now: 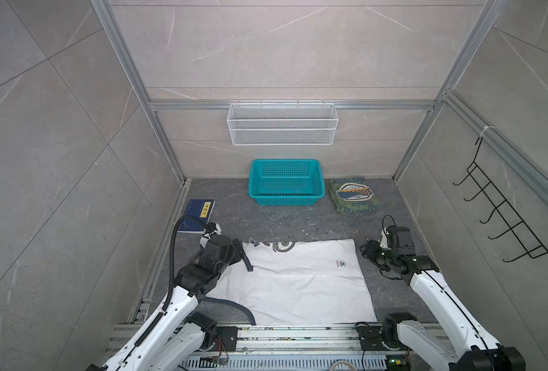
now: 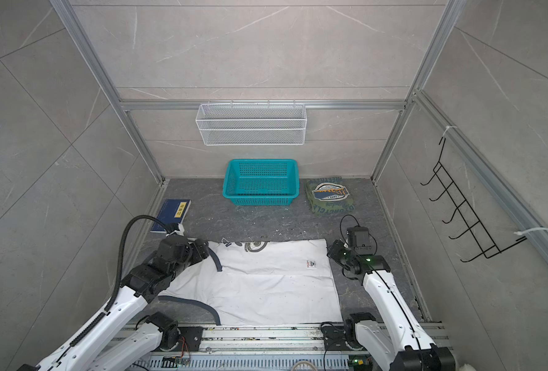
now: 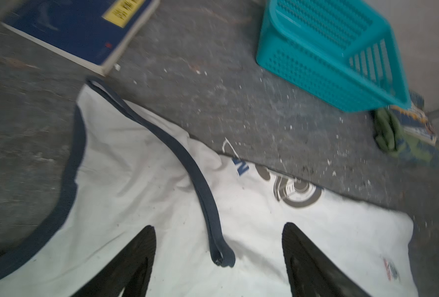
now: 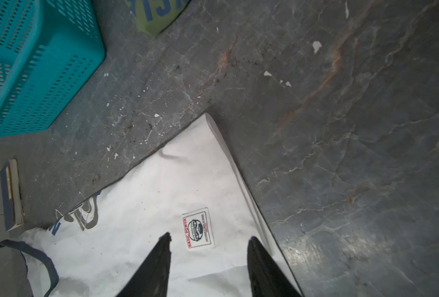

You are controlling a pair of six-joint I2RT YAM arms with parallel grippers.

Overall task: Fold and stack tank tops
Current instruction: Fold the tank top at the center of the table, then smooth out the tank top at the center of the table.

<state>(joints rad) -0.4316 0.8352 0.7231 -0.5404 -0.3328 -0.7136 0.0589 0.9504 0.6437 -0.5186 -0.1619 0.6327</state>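
Note:
The white tank top [image 1: 298,286] [image 2: 260,289] lies flat on the dark floor near the front rail, its far part doubled over with an edge across the middle. A navy-trimmed strap [image 3: 200,185] rests loose on the cloth between my left gripper's open fingers. My left gripper [image 1: 238,250] [image 3: 218,226] hovers over the shirt's left end, holding nothing. My right gripper [image 1: 367,249] [image 4: 209,236] stands open over the right corner beside a small sewn label [image 4: 198,227], also holding nothing. The olive green tank top [image 1: 353,196] [image 2: 330,196] lies folded at the back right.
A teal plastic basket [image 1: 254,192] stands at the back middle, left of the olive shirt. A blue book [image 1: 199,215] lies by the left wall, close behind my left arm. A white wire basket [image 1: 282,123] hangs on the back wall, a black hook rack [image 1: 503,218] on the right wall.

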